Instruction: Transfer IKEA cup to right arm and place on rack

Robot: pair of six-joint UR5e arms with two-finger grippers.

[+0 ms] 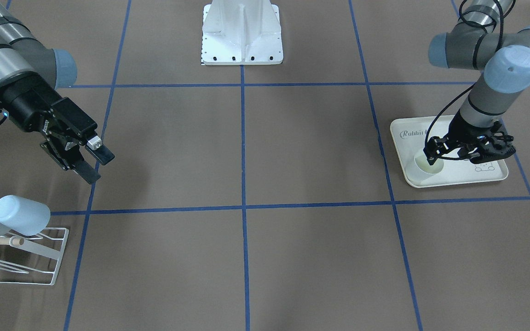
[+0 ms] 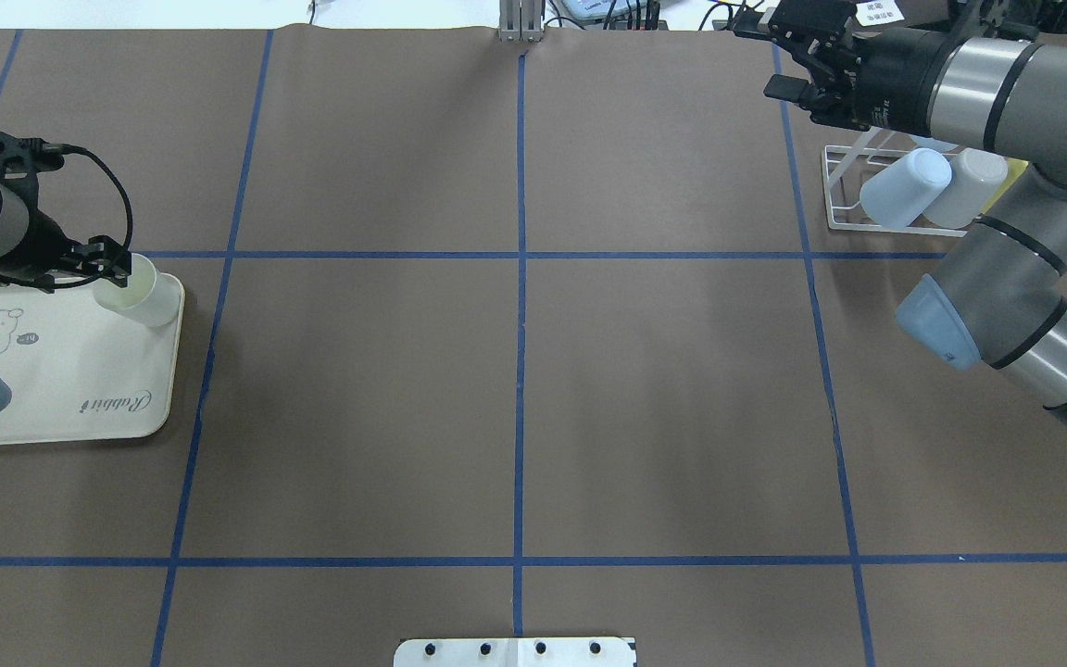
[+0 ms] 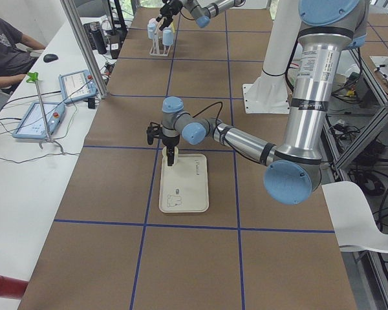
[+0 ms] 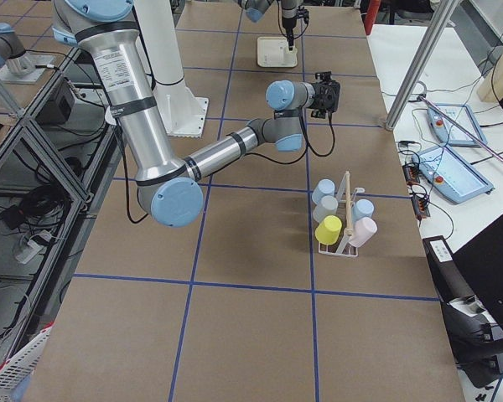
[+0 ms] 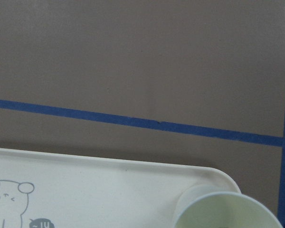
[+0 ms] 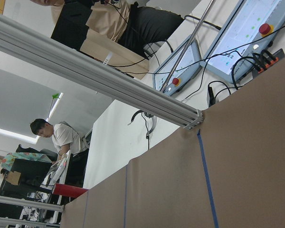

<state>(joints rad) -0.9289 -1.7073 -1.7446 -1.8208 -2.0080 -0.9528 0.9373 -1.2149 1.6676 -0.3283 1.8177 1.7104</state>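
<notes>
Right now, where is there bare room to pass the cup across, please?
The table is bare across its middle, between tray and rack. Crowded: the cup-filled rack, and the tray corner with the cup and left hand.

The left pincer (image 1: 432, 158) is masking its own fingertips at the cup (image 1: 426, 171) rim, leaving its grip unclear; near the right pincer (image 1: 98, 168), the rack (image 1: 39, 252) is running off-frame.

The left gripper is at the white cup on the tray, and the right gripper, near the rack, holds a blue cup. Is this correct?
No. The right gripper holds nothing: the front-facing view shows it open and empty near the rack. The left gripper is indeed at the white cup on the tray.
</notes>
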